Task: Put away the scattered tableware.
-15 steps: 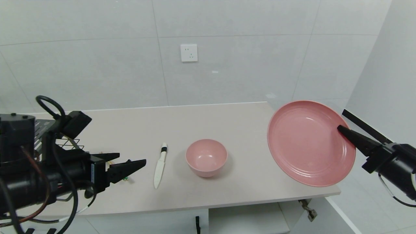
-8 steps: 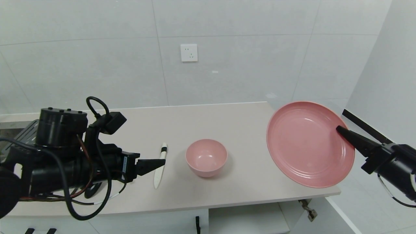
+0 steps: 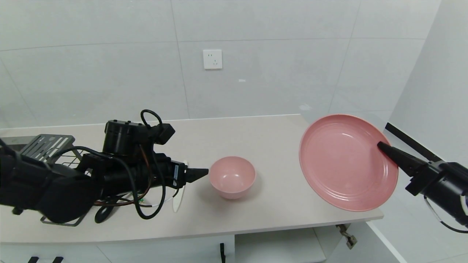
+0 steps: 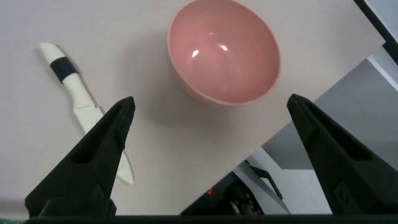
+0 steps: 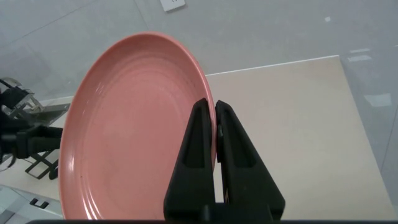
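Rack [image 3: 47,144] sits far left on the counter [image 3: 278,142], behind our left arm. We read it as the drop-off for the tableware.

Left gripper [image 3: 200,172] is well above the counter with its fingers spread wide and nothing between them. Knife [image 4: 78,102] lies flat just beside and partly under one finger [image 4: 93,162], so we're not going for it. Bowl [image 3: 232,177] stands upright straight ahead of the fingertips, roughly centred on the gap in the wrist view [image 4: 224,50]. The tip isn't touching the bowl wall yet.

Plate [image 3: 347,162] is off the counter, tilted steeply with its face toward us, over the counter's right end. Right gripper [image 3: 384,147] is clamped on its rim, one finger on each face.

Step in hand, as we judge it: plate is secured on the right, and the left arm is lining up on the bowl.

Next move needs:
- One finger inside the rim and one outside. The wall is too round to take across the full width.
- Enough height on the approach not to shove the bowl or drag the knife.
- Close firmly before lifting.
- Keep the plate clear while the left arm works.

Knife and bowl are both not yet put away.
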Available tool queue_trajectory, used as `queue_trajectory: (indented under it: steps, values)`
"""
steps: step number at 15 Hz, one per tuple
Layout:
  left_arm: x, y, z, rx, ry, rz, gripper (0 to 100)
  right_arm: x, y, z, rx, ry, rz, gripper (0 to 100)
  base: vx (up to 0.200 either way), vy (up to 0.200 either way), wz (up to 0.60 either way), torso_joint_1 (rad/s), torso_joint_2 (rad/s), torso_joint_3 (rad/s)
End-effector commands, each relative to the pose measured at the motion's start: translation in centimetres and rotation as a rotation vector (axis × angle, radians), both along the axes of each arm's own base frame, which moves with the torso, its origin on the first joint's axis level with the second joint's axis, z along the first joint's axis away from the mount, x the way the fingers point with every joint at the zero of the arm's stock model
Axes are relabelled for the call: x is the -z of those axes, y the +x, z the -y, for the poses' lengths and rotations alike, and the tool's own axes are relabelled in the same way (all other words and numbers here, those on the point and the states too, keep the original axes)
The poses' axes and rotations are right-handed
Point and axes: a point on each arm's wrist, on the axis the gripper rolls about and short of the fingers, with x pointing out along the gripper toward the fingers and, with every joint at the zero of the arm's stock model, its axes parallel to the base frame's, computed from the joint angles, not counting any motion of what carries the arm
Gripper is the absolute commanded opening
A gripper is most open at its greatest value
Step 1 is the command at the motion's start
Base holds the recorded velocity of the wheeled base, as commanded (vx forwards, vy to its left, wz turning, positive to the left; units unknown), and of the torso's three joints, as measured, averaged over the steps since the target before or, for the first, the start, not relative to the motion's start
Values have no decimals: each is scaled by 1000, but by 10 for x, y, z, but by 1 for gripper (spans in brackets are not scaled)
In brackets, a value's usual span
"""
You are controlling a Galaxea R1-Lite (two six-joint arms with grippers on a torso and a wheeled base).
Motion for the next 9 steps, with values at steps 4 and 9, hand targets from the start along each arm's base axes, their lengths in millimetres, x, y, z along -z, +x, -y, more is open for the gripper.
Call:
queue_trajectory:
  steps: [4,9]
  values:
    - [46,39,18,25,53,-31,100,1,0,0,-2,0,-3,0,0,0,0,0,0,0]
    - [61,70,31,10,70,-15,100,1,0,-1,-8,-1,-5,0,0,0,0,0,0,0]
